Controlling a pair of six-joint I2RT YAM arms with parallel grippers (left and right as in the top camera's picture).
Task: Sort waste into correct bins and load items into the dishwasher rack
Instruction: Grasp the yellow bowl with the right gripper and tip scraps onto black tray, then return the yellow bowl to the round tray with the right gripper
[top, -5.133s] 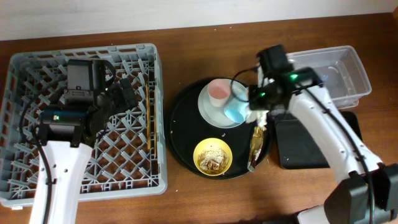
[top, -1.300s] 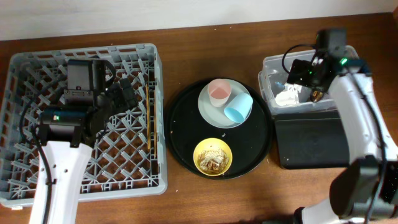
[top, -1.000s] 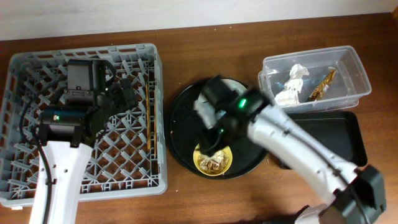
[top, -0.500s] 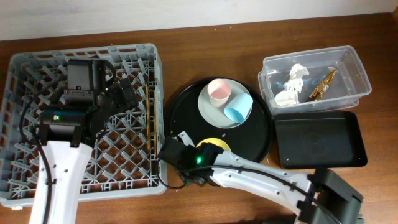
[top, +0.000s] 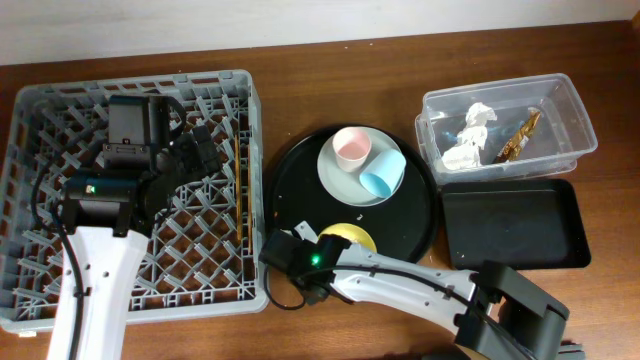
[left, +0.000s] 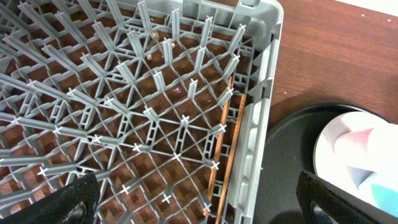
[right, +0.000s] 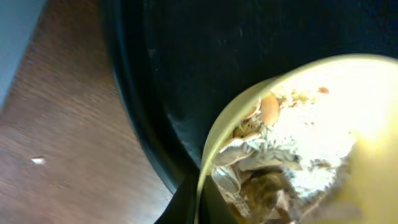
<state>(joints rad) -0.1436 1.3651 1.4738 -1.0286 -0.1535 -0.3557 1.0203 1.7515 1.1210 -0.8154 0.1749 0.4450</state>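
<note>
The yellow bowl (top: 350, 232) sits at the front of the round black tray (top: 298, 190), half hidden by my right arm. My right gripper (top: 312, 262) is shut on its left rim. In the right wrist view the fingers (right: 198, 202) pinch the bowl's rim (right: 249, 106), and brown food scraps (right: 261, 186) lie inside. The plate (top: 335, 182) carries the pink cup (top: 352, 148) and blue cup (top: 383, 173). The napkin (top: 468, 140) and wrapper (top: 520, 135) lie in the clear tub (top: 572, 100). The chopsticks (top: 240, 190) lie in the grey rack (top: 130, 310). My left gripper (top: 200, 150) hovers open above them.
The shallow black tray (top: 510, 225) lies below the clear tub. In the left wrist view the rack wall (left: 261, 93) runs beside the chopsticks (left: 224, 149), with my open fingers (left: 199, 202) wide apart and the plate (left: 339, 134) at the right.
My right arm carried the waste to the clear tub, then swung back across the round tray and closed on the yellow bowl's left rim. The left arm has not moved.
</note>
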